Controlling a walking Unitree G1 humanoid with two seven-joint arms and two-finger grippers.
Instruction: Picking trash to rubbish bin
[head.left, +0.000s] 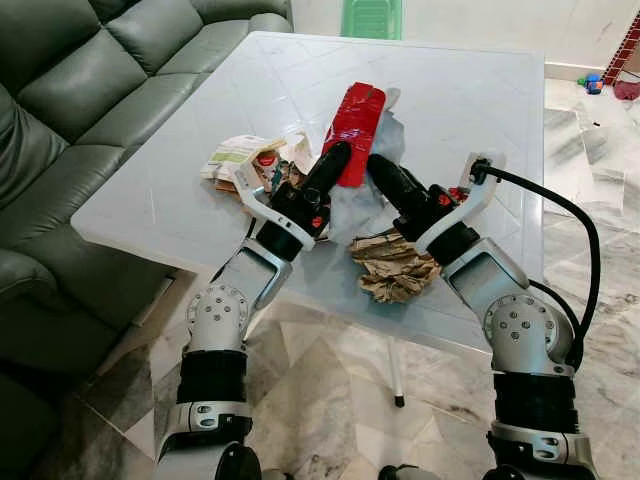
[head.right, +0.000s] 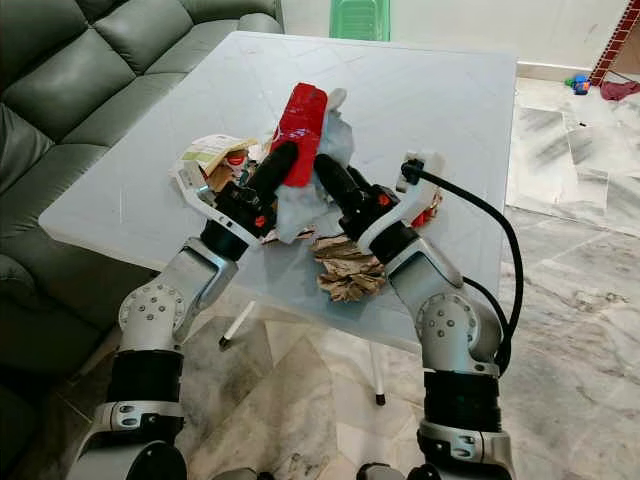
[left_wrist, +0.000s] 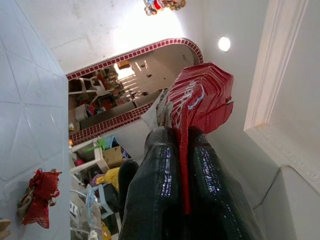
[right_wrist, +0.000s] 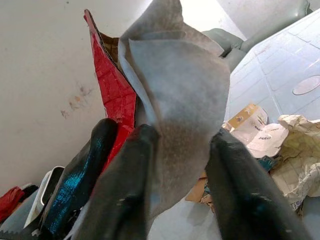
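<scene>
At the centre of the frame we are holding two pieces of trash above the white table (head.left: 180, 215). Our left gripper (head.left: 338, 157) is pinching one red wrapper (head.left: 356, 118) between closed fingers. Our right gripper (head.left: 380, 167) is clamping one grey-white sheet (right_wrist: 172, 90). Below them one crumpled brown paper (head.left: 392, 266) is lying, and a small heap of scraps (head.left: 243, 158) is sitting left of centre.
</scene>
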